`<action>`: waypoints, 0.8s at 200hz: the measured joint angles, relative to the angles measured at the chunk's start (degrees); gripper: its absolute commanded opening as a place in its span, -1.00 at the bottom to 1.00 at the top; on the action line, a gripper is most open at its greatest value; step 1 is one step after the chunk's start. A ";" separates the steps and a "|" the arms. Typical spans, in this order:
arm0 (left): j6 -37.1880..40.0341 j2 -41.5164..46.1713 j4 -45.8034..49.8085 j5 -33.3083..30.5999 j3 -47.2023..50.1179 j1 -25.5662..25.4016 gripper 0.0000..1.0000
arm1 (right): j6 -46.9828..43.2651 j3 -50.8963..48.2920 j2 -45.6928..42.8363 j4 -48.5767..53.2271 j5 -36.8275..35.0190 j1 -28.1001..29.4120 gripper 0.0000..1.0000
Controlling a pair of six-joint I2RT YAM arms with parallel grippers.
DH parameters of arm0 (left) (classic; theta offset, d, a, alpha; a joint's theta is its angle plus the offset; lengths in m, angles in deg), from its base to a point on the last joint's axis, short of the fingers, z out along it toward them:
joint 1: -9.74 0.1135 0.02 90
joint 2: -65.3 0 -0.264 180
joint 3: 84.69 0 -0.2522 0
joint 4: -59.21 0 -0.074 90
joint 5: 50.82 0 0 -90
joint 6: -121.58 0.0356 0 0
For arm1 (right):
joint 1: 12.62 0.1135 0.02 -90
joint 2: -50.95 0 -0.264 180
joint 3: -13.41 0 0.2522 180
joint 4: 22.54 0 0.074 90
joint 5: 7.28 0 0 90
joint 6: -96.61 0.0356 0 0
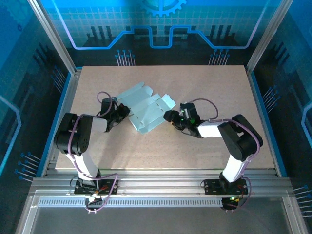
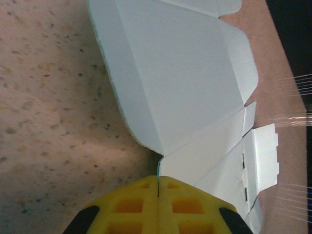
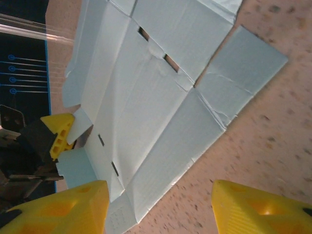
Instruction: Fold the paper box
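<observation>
- Box (image 1: 146,111): pale mint-blue die-cut sheet, lying opened out on the table a little left of centre, between the two grippers, with its flaps and tabs spread toward the far side.
- Box, left wrist view (image 2: 180,83): broad panels divided by creases, with a notched tab at the right end.
- Box, right wrist view (image 3: 156,112): flat panels with crease lines and small slots (image 3: 171,63), and one square flap (image 3: 246,63) jutting out onto the table.
- Left gripper (image 1: 118,113): stood at the sheet's left edge. In its own view (image 2: 158,183) the yellow fingers were pressed together, a thin edge of the sheet pinched in the seam between them.
- Right gripper (image 1: 171,117): stood at the sheet's right edge. In its own view (image 3: 158,187) the fingers were spread wide and held nothing, the sheet's near corner lying between them.
- Table (image 1: 204,141): speckled tan board carrying the sheet.
</observation>
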 measured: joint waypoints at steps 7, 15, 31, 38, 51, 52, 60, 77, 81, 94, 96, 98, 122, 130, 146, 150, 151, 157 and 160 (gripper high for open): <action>-0.66 0.17 -1.01 -0.02 0.46 -0.22 -1.00 | 0.50 -0.50 0.02 -0.42 -0.02 0.11 0.18; -1.77 0.44 -1.81 -0.24 0.96 -0.42 -1.00 | 1.18 -1.16 0.04 -1.07 -0.02 0.26 0.18; -4.20 1.36 -2.29 -1.09 2.21 -0.76 -1.00 | 2.47 -1.73 0.26 -2.32 0.02 0.48 0.18; -5.16 1.81 -2.19 -1.36 2.67 -0.81 -1.00 | 2.86 -1.75 0.35 -2.71 0.00 0.66 0.18; -7.61 2.51 -1.55 -1.92 2.89 -1.03 -1.00 | 3.39 -1.73 0.35 -3.32 -0.09 1.09 0.18; -7.87 2.56 -1.40 -1.92 2.89 -1.05 -1.00 | 3.45 -1.73 0.35 -3.37 -0.11 1.16 0.18; -9.27 2.84 -0.98 -2.03 2.84 -1.11 -1.00 | 3.54 -1.70 0.42 -3.61 -0.11 1.49 0.18; -12.33 3.06 0.11 -1.97 2.73 -1.11 -1.00 | 4.00 -1.46 0.92 -4.11 0.04 2.01 0.18; -13.27 3.06 0.28 -1.92 2.73 -1.11 -1.00 | 4.20 -1.44 1.11 -4.28 0.07 2.12 0.18; -15.47 2.97 0.37 -1.73 2.73 -1.11 -1.00 | 4.57 -1.42 1.49 -4.39 0.07 2.27 0.18; -15.80 2.95 0.37 -1.68 2.73 -1.11 -1.00 | 4.57 -1.42 1.53 -4.39 0.07 2.27 0.18; -16.15 2.95 0.37 -1.64 2.73 -1.11 -1.00 | 4.61 -1.42 1.55 -4.42 0.07 2.27 0.18; -19.21 2.36 -0.13 -0.63 2.51 -1.11 -1.00 | 5.03 -1.31 1.95 -4.50 0.07 2.27 0.17; -19.93 2.19 -0.33 -0.33 2.43 -1.11 -1.00 | 5.22 -0.94 2.27 -4.48 0.09 2.27 0.15; -20.96 2.10 -0.70 0.11 2.43 -1.11 -1.00 | 5.62 0.59 3.28 -4.46 0.13 2.27 0.09; -21.05 2.10 -0.81 0.22 2.43 -1.11 -1.00 | 5.66 1.16 3.65 -4.42 0.26 2.27 0.05; -21.07 2.10 -0.83 0.22 2.43 -1.11 -1.00 | 5.70 1.25 3.72 -4.42 0.26 2.27 0.04; -21.18 2.10 -0.94 0.24 2.43 -1.11 -1.00 | 5.86 1.99 4.17 -4.35 0.33 2.27 0.00; -21.18 2.10 -0.96 0.24 2.43 -1.14 -1.00 | 6.01 2.38 4.39 -4.28 0.31 2.27 -0.03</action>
